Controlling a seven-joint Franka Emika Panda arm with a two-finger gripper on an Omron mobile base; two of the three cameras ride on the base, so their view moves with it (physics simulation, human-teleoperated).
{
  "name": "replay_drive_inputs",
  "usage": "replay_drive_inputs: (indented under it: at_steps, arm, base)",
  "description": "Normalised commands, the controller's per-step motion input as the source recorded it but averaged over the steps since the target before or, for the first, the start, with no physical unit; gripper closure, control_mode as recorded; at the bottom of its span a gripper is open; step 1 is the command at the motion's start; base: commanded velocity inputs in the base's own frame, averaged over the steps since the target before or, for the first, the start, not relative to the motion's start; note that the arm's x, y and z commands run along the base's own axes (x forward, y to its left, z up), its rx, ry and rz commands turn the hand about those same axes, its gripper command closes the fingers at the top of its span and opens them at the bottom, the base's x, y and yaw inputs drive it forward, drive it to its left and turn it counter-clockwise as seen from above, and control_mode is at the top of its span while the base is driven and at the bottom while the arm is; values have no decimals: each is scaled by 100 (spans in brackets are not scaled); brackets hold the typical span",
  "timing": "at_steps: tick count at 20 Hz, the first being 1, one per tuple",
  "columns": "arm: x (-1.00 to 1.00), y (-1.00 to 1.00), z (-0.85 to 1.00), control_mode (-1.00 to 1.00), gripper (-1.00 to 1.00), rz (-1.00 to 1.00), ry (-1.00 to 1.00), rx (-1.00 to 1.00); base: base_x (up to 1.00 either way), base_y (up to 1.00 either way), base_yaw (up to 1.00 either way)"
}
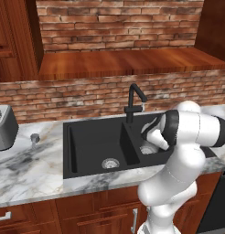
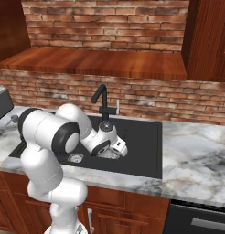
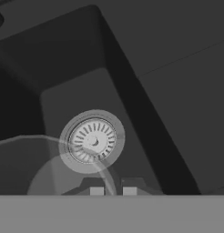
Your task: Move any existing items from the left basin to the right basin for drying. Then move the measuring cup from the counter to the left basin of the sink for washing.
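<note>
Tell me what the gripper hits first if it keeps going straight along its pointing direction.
Holding the clear glass-like round cup by its rim, the gripper points down into the narrower matte black right basin. First in line looks like the basin floor by the round silver drain strainer, though depth is unclear.

Brick wall [image 1: 87, 96], wooden shelf [image 1: 128, 61]

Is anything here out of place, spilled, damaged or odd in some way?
Nothing stands out. The gripper holds the clear cup by its rim over the right basin; the measuring cup stands upright on the counter. No spill or damage shows.
</note>
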Motion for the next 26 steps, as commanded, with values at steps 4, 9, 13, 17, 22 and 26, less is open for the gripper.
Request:
replay_drive_inputs:
  at_steps: [4,9,13,17,22,26]
  arm:
    - [0,0,-23,-100,100,0,0,0]
    - [0,0,-20,-100,100,0,0,0]
    - [5,5,-18,-100,-100,0,0,0]
    - [0,0,-3,-100,-100,0,0,0]
    - [-13,0,15,-100,-100,0,-5,0]
    - [-20,0,49,-100,-100,2,-8,0]
  base:
    - [0,0,0]
    - [0,0,0]
    - [0,0,0]
    - [0,0,0]
    - [0,0,0]
    - [0,0,0]
